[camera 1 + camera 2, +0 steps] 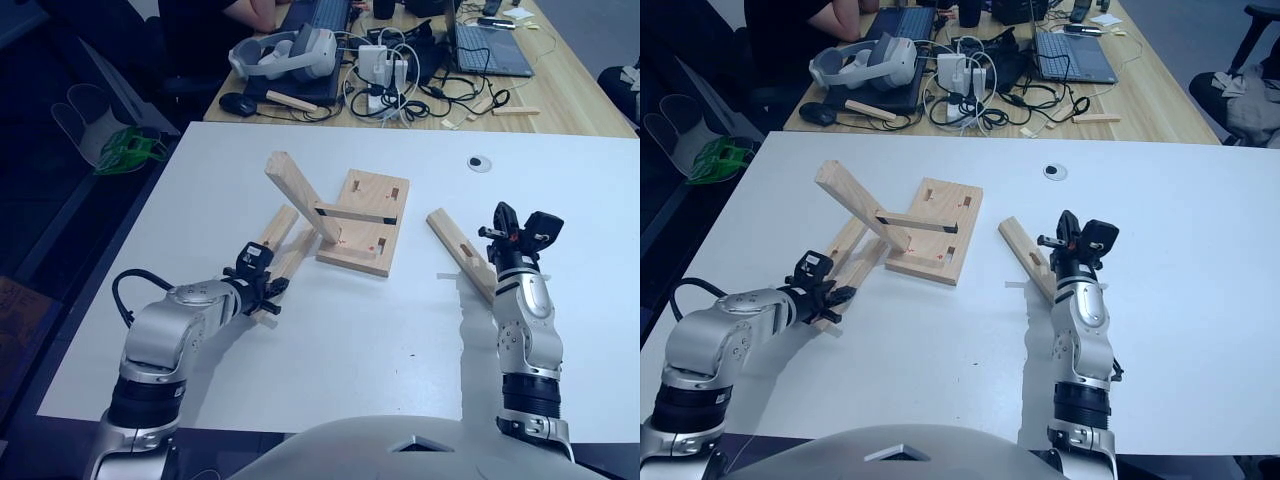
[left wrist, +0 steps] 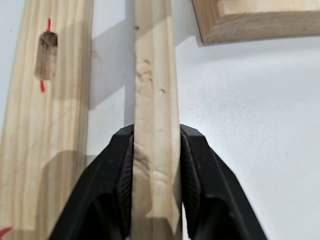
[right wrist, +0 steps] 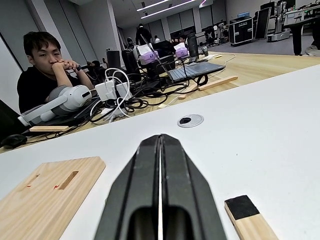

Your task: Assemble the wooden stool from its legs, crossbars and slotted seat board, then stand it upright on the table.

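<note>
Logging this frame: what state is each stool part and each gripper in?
left gripper, shut on wooden bar lying on the table
right gripper, shut, empty, above the table
seat board, lying flat, slots up
fitted leg, tilted, standing from seat board
slotted leg, loose, lying beside wooden bar
right-hand leg, loose, lying flat

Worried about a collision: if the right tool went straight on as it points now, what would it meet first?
The way looks free over the table; the right tool, shut, aims between the seat board and the grommet, likely toward the cables beyond, though depth is unclear.
</note>
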`<state>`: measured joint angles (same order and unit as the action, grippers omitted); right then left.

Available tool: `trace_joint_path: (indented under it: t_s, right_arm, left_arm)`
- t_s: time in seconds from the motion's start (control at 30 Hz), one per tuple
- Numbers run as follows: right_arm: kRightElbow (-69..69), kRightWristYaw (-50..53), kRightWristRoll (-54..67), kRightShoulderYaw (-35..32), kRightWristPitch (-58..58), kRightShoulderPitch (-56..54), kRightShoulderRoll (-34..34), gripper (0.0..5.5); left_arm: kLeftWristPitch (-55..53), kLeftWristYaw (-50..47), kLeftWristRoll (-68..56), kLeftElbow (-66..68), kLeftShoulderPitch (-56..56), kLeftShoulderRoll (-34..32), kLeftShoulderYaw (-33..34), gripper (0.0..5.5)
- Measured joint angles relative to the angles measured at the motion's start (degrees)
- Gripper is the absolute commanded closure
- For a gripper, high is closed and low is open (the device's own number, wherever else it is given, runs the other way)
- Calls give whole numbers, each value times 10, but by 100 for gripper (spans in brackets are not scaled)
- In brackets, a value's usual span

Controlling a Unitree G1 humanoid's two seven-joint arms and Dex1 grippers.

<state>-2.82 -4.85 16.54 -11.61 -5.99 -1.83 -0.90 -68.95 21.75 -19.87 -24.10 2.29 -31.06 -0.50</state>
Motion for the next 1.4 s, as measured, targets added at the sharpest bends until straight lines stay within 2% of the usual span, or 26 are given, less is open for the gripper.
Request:
trace_joint_path:
  t_s: [0.27, 0.43, 0.6, 0.77, 0.83, 0.93, 1.03, 1.23, 1.4]
  right_arm:
    - [15, 3, 1, -11, 5, -9, -1, 550]
    - [29, 14, 2, -37, 23, -24, -7, 550]
    - [21, 23, 25, -58, -19, -79, -39, 469]
    - [-3, -1, 71, -37, -105, -216, -69, 382]
    - [-13, -13, 93, -26, -137, -262, -69, 347]
    - [-38, -34, 157, -12, -185, -335, -60, 301]
    - [-76, -54, 243, -5, -224, -366, -29, 250]
    - [-132, -34, 390, -25, -260, -373, 12, 153]
    - [-150, 19, 426, -16, -250, -380, 57, 81]
  left_arm:
    - [27, -34, 8, 9, 44, 23, 61, 446]
    - [99, -94, 49, 39, 76, 31, 101, 446]
    - [292, -141, 111, 169, 127, 19, 148, 446]
    - [575, -168, 198, 384, 256, -96, 171, 446]
    - [688, -175, 241, 435, 320, -123, 148, 446]
    - [844, -180, 313, 467, 418, -129, 72, 446]
    - [952, -185, 368, 480, 477, -75, -9, 446]
    - [1059, -208, 455, 532, 482, -29, -89, 446]
    - [1056, -251, 521, 563, 487, -17, -111, 446]
